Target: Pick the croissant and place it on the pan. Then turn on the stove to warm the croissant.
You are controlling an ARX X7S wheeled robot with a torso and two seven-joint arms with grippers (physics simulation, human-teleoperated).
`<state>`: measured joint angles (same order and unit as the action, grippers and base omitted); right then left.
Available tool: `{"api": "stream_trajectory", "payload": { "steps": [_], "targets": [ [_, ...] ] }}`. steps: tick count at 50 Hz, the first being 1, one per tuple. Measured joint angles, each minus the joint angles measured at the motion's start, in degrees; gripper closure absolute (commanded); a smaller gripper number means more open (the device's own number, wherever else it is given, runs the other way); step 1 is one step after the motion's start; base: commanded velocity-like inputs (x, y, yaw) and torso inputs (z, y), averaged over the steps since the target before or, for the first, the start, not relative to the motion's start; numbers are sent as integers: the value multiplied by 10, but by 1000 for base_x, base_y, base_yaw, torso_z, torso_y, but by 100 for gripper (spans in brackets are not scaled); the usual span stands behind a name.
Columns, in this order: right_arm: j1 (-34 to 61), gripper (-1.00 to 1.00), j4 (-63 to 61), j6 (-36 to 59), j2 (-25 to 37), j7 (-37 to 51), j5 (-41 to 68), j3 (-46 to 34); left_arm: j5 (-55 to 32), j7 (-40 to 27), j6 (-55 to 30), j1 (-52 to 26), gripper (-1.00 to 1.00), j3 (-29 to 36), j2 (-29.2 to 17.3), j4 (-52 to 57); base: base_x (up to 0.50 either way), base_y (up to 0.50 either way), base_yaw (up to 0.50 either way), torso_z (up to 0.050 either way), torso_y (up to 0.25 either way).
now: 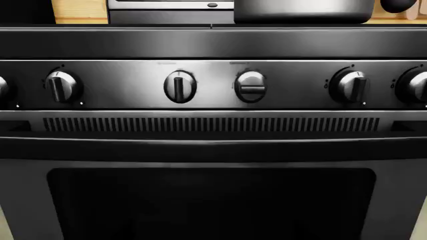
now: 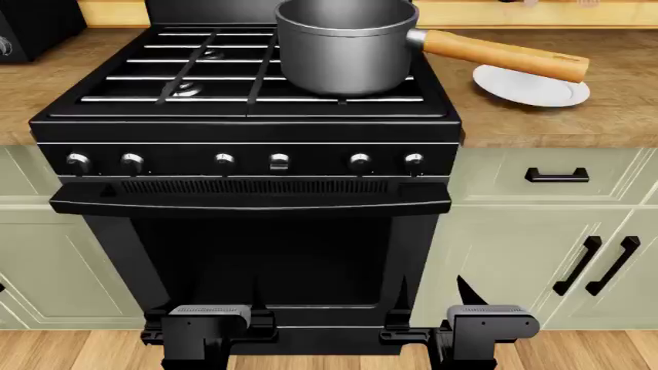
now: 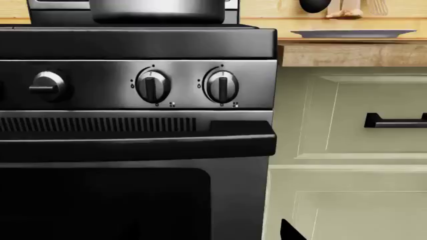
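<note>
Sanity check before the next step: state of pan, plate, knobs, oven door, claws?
pan: upright on stove, contents hidden.
plate: on counter, bare where visible.
fourth knob from left: turned sideways; neighbours vertical.
oven door: shut.
left claw: low before oven, opening unclear.
right claw: same.

No readable text showed anywhere: the silver knobs on the large black gas range carried only tiny flame-like marks and faint smudged lettering above the middle pair, all too small and blurred to make out.
</note>
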<state>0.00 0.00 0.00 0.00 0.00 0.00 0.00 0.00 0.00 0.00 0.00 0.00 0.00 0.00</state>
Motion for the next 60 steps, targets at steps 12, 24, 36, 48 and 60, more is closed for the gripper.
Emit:
{"api": "stream_trajectory", "payload": {
  "steps": [12,24,36,48,60],
  "targets": [
    [1,-100,-1,0,14,17,16,-14,-8,-15,4,0,-100,19,-14,-5,0,0,0,0,0],
    [1,-100,1,-6,26,27,36,-32,-21,-27,4,0,-100,36,-30,-7,15,-158,0,0,0],
    [1,-100,5,-21,39,35,49,-43,-34,-37,6,-1,-100,50,-39,-11,83,-500,0,0,0],
    [1,-100,8,-28,47,43,58,-53,-44,-45,7,-4,-100,60,-47,-15,87,-500,0,0,0],
    [2,-100,9,-31,54,52,67,-63,-52,-53,7,-6,-100,70,-54,-18,87,-500,0,0,0]
  ]
}}
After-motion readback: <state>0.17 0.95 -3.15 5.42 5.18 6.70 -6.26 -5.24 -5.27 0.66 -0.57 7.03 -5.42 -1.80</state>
